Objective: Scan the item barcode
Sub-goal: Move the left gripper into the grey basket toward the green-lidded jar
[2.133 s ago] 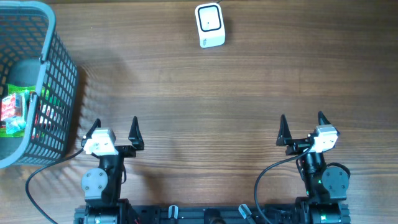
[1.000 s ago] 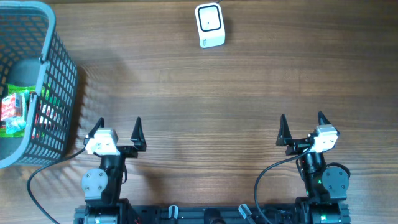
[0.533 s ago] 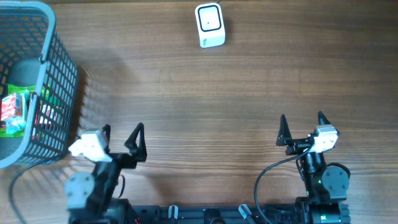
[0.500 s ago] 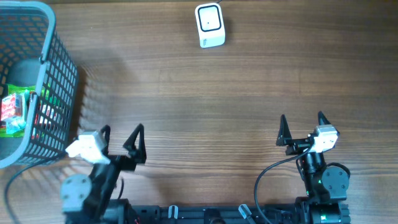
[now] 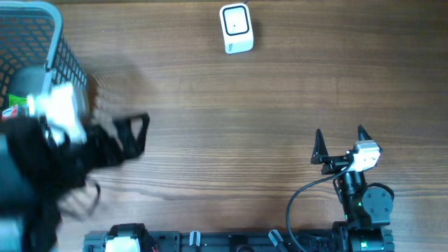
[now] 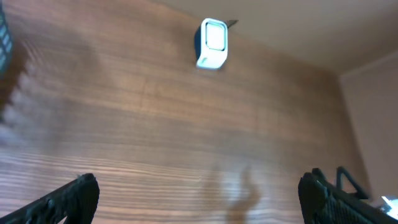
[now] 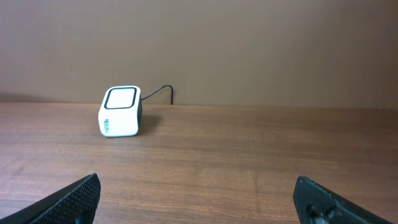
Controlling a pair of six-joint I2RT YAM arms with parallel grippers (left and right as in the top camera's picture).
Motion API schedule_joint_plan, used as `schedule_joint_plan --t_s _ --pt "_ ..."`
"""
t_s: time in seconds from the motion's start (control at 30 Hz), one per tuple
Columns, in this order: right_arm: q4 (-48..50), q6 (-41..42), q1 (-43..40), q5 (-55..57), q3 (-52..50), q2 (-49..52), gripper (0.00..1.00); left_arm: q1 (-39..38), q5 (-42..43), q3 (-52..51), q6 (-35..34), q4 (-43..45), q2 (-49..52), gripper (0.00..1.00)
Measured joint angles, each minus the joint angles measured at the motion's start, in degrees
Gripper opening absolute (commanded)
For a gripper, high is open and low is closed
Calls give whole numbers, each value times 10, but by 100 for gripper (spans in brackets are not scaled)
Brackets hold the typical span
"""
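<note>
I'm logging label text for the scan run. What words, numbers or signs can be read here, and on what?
None can be read.
The scanner bears a small teal mark, too small to read.
The packets in the basket show blurred print, unreadable.

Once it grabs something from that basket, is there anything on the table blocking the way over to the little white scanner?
Nothing visible does. Between the basket and the scanner there is only bare wooden table.
</note>
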Motion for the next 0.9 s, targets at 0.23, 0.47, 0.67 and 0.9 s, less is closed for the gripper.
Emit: schedule_joint_plan --t_s 0.23,0.47,0.67,0.9 --pt "0 0 0 0 0 0 100 0 -47 135 42 67 187 100" --pt "0 0 0 0 0 0 100 84 -219 138 63 156 201 100" --pt "0 0 0 0 0 0 100 236 -277 140 125 135 200 100" --pt "0 0 0 0 0 0 100 363 -292 140 135 125 211 100"
